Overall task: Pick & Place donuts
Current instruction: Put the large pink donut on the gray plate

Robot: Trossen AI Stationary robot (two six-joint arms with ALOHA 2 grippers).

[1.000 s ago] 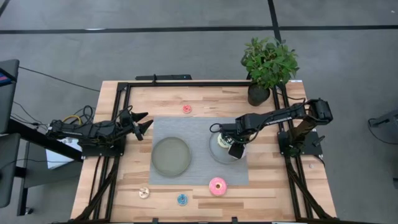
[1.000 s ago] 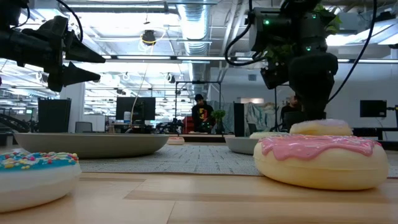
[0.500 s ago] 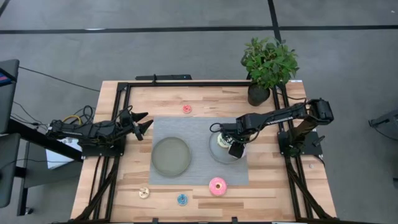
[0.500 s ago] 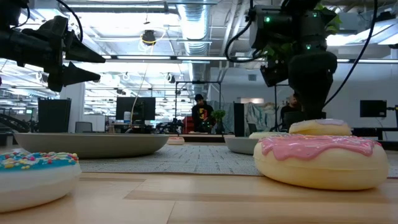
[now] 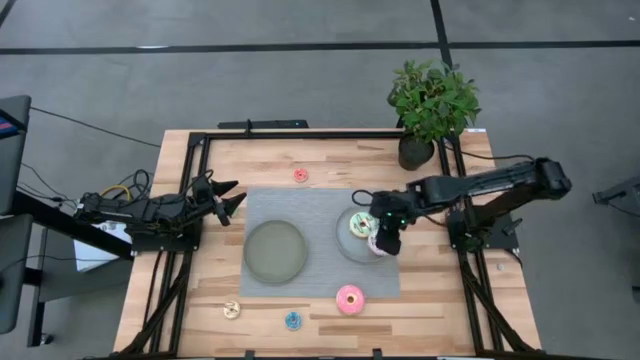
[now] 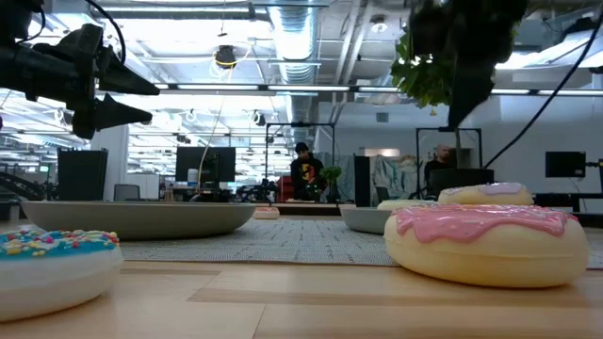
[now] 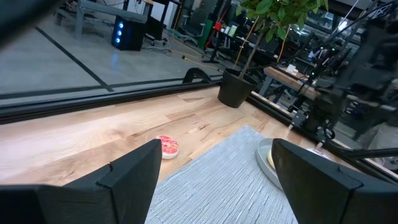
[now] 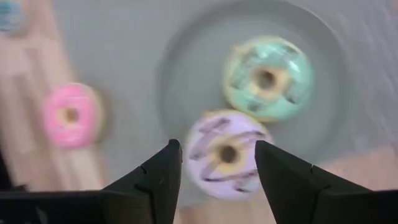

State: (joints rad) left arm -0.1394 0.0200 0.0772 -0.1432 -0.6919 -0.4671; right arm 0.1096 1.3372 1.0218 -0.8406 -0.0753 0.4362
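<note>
My right gripper [image 5: 385, 240] [image 8: 217, 149] hangs open above the right grey-green plate [image 5: 343, 245], raised well off it in the low view [image 6: 462, 89]. Directly below its spread fingers lies the white-purple sprinkled donut [image 8: 227, 155] [image 6: 485, 193], at the plate's near-right rim. The green-white sprinkled donut [image 5: 358, 224] [image 8: 267, 78] lies flat in the same plate. The pink donut [image 5: 350, 298] [image 6: 485, 243] sits on the wood near the mat's near edge. My left gripper [image 5: 232, 200] [image 7: 214, 155] waits open at the table's left side. No tiny green donut shows.
The left plate [image 5: 275, 251] sits on the grey mat [image 5: 300, 210]. A tiny red donut [image 5: 300, 174] lies toward the far edge; a cream one [image 5: 231, 309] and a blue one [image 5: 292, 320] lie near the near edge. A potted plant [image 5: 432, 105] stands at the far right corner.
My right gripper has risen from low over the white-purple donut at the right plate to well above it, its arm stretching out to the right. The donut stays on the plate. The left arm has kept still.
</note>
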